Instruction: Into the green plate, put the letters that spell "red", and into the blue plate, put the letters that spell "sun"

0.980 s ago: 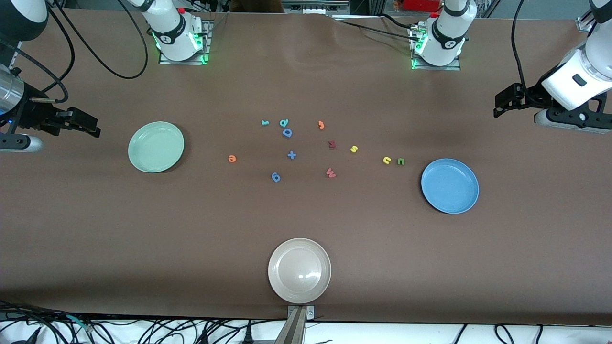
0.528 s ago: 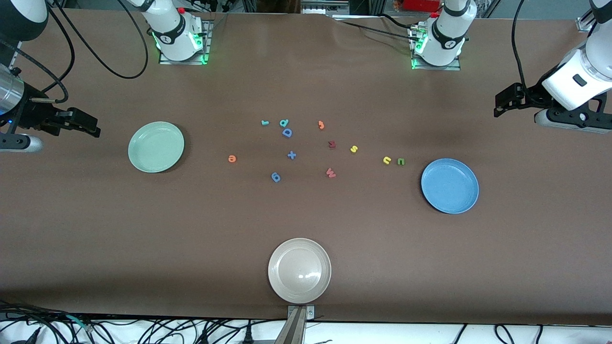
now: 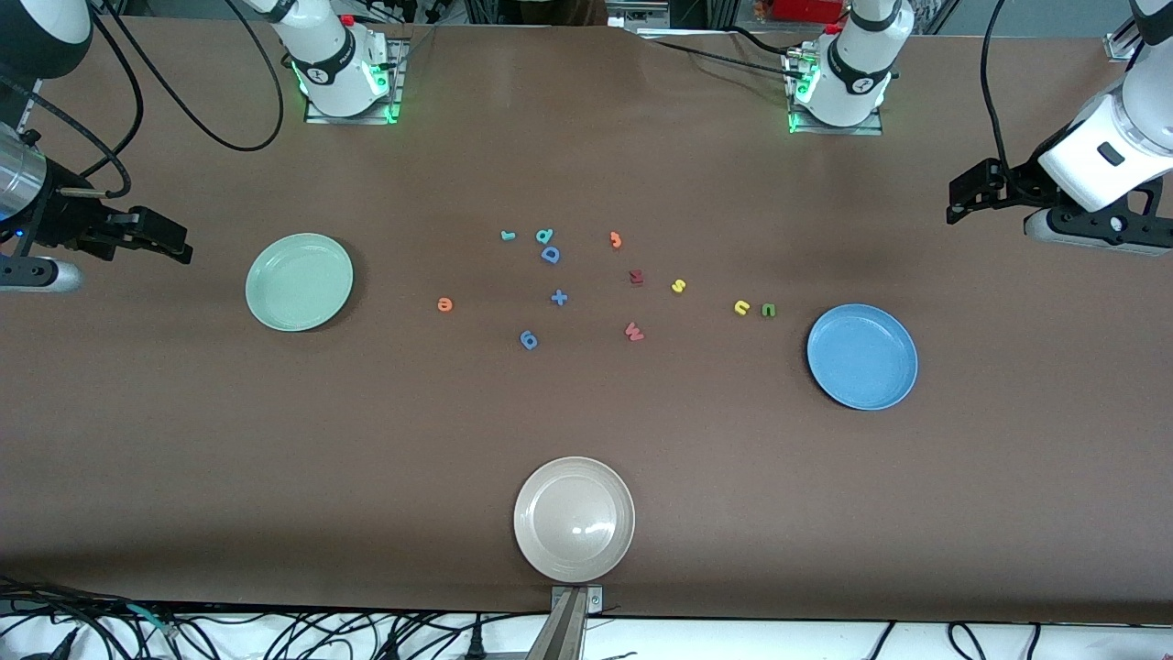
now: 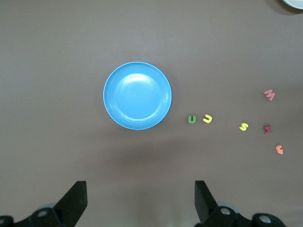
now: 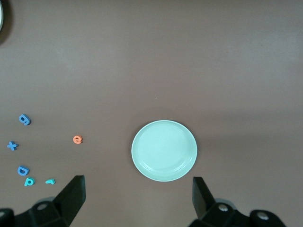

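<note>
The green plate [image 3: 300, 281] lies toward the right arm's end and the blue plate [image 3: 861, 357] toward the left arm's end; both hold nothing. Between them lie the orange "e" [image 3: 444, 304], teal "d" [image 3: 544, 236] and teal "r" [image 3: 508, 236]. Closer to the blue plate are the yellow "s" [image 3: 678, 286], yellow "u" [image 3: 741, 308] and green "n" [image 3: 768, 311]. My right gripper [image 3: 179, 246] hangs open, empty, off the green plate's [image 5: 164, 150] outer side. My left gripper [image 3: 958, 203] hangs open, empty, off the blue plate's [image 4: 137, 95] outer side.
A beige-white plate [image 3: 574, 519] sits at the table edge nearest the front camera. Among the letters lie a blue "D" [image 3: 550, 255], a blue plus [image 3: 559, 297], a blue piece [image 3: 529, 340], an orange hooked piece [image 3: 616, 240], a dark red letter [image 3: 636, 277] and a pink "W" [image 3: 633, 332].
</note>
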Robot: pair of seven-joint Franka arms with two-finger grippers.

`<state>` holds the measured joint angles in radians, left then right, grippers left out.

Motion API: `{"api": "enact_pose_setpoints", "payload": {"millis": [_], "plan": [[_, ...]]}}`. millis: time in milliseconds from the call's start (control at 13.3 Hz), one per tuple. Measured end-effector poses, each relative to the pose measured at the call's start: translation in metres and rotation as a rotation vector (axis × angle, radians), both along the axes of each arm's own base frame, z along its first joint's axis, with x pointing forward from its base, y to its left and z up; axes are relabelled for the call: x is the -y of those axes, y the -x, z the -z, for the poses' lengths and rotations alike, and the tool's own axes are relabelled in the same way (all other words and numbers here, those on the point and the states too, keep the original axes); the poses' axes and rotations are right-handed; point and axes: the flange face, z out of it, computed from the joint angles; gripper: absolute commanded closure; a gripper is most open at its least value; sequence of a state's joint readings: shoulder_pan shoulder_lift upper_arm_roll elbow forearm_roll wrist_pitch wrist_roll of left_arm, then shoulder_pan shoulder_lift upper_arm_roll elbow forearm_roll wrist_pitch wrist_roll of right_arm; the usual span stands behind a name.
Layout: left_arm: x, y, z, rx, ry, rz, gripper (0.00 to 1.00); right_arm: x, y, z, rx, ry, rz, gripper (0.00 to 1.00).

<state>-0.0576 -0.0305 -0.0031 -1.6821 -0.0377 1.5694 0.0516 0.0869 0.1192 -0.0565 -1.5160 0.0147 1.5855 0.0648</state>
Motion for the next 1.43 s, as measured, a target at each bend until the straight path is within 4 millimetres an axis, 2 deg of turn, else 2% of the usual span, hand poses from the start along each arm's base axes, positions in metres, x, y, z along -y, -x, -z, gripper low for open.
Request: {"api": "enact_pose_setpoints", "payload": {"millis": [1433], "plan": [[-0.001,0.0,0.0,-0.001,0.0,-0.001,0.0,-0.01,0.001,0.001,-0.003,0.007,-0.018,0.0]]}}
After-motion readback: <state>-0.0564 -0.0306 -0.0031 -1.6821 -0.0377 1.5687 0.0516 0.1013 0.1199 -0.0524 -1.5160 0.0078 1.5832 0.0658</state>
